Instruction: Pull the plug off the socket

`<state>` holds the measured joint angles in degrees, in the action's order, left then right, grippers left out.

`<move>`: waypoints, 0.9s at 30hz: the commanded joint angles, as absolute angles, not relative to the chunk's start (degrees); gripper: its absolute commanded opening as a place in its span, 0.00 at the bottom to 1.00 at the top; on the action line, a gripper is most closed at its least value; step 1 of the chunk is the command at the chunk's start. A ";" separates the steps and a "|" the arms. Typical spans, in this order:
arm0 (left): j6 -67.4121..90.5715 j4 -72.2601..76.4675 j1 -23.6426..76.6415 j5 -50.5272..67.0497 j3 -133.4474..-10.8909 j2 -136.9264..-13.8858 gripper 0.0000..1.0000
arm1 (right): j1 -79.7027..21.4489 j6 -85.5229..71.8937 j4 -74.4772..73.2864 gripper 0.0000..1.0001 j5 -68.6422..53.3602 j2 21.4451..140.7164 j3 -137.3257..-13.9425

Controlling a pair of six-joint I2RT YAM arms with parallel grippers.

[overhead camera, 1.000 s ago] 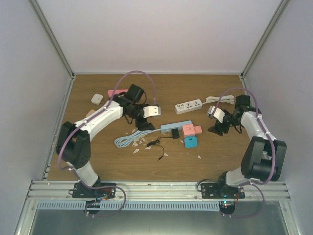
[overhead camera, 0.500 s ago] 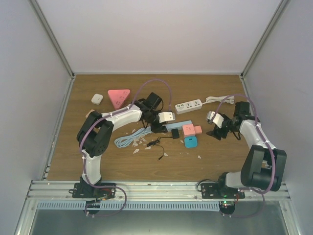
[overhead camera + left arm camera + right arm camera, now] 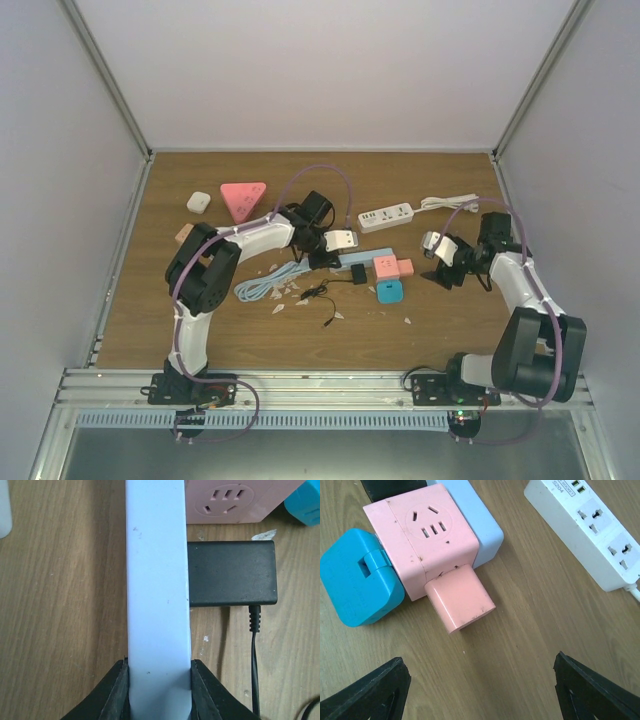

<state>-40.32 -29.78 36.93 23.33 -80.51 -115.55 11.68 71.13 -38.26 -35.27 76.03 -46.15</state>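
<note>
A light blue socket strip (image 3: pixel 157 580) lies on the wooden table, and my left gripper (image 3: pixel 159 680) is shut on its near end, both fingers (image 3: pixel 120 692) pressed to its sides. A black plug (image 3: pixel 231 572) with a thin cable sits in the strip's front side. In the top view the strip (image 3: pixel 362 257) carries a pink cube socket (image 3: pixel 384 265). A pink plug (image 3: pixel 460 597) sticks out of that cube (image 3: pixel 427 532), and a blue plug (image 3: pixel 357 577) sits on its other side. My right gripper (image 3: pixel 480 690) is open, a short way from the pink plug, touching nothing.
A white power strip (image 3: pixel 386 216) with its cord lies behind the blue one. A pink triangular block (image 3: pixel 243 197) and a small white block (image 3: pixel 198 201) sit at the back left. A coiled blue cable (image 3: pixel 265 283), a thin black cable (image 3: pixel 320 296) and white scraps lie in front.
My left arm swung right from the table's left half to the light blue strip, and its jaws closed onto it. The right gripper shifted slightly and stayed open.
</note>
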 commanded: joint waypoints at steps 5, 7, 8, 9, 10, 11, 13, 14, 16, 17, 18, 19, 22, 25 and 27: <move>-47.92 -45.96 35.11 40.75 -86.51 -119.49 0.01 | 11.84 75.78 -35.70 0.82 -39.09 69.68 -42.38; -50.34 -51.22 34.88 43.72 -87.49 -120.43 0.00 | 11.86 76.82 -34.81 0.82 -39.85 66.93 -40.94; -51.55 -53.34 34.63 45.06 -88.08 -121.10 0.00 | 11.72 77.80 -34.37 0.83 -40.41 65.56 -40.23; -52.52 -55.35 34.32 46.24 -88.74 -121.88 0.00 | 11.65 78.46 -33.89 0.83 -40.95 64.05 -39.38; -53.40 -57.22 33.66 47.60 -89.55 -122.69 0.00 | 11.49 79.15 -33.59 0.84 -41.33 62.74 -38.61; -54.03 -58.91 33.06 48.87 -90.44 -123.62 0.00 | 11.16 79.89 -33.98 0.84 -41.63 61.84 -38.28; -54.64 -62.00 31.62 51.43 -92.55 -125.55 0.00 | 10.68 80.54 -35.95 0.84 -42.54 61.94 -38.71; -55.08 -63.56 30.92 52.57 -93.64 -126.48 0.00 | 10.66 80.98 -36.69 0.85 -43.09 61.92 -38.63; -55.82 -65.84 29.79 54.41 -95.49 -128.38 0.00 | 10.07 82.34 -37.91 0.86 -43.45 61.63 -37.90; -55.75 -66.62 29.34 54.85 -96.16 -129.03 0.00 | 9.66 82.81 -38.45 0.86 -43.30 61.49 -37.48; -55.60 -67.04 29.04 54.98 -96.68 -129.66 0.00 | 9.33 83.34 -39.16 0.86 -43.14 61.44 -37.05; -55.51 -67.30 28.74 55.09 -96.98 -130.15 0.00 | 8.96 83.81 -39.93 0.85 -42.95 61.25 -36.70; -55.51 -67.67 28.50 54.97 -97.32 -131.19 0.00 | 7.60 83.76 -40.79 0.83 -42.96 60.01 -35.24; -56.41 -69.28 28.48 55.35 -98.22 -132.49 0.00 | 5.83 82.60 -39.10 0.82 -42.30 59.74 -33.15; -56.82 -70.46 28.37 55.61 -98.91 -133.49 0.00 | 4.37 82.26 -37.15 0.81 -40.62 59.83 -31.56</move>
<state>-54.22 -66.11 28.29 52.01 -97.38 -131.24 6.70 82.04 -38.83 -41.06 60.42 -34.35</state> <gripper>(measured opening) 0.261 0.820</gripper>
